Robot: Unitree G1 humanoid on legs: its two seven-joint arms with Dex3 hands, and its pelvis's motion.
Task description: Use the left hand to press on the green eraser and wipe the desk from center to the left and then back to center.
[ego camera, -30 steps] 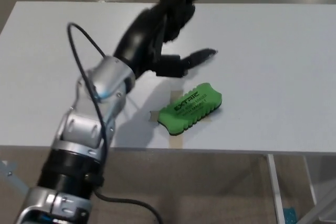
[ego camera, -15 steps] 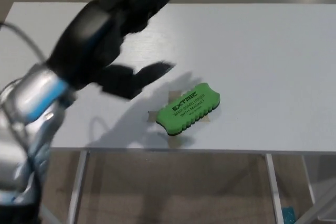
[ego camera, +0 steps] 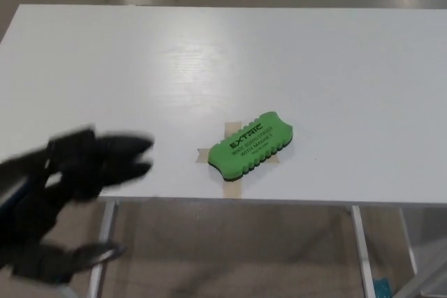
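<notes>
The green wavy-edged rectangular foam eraser [ego camera: 251, 146] lies on tan tape marks near the front edge of the flat white desk [ego camera: 209, 68], untouched. The black left hand [ego camera: 66, 193] sits at eight o'clock from it, well apart, blurred, fingers spread, holding nothing.

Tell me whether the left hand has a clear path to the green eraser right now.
Probably yes. The left hand sits off the desk's near-left edge, and only bare white desk lies between it and the green eraser; nothing blocks the way.
</notes>
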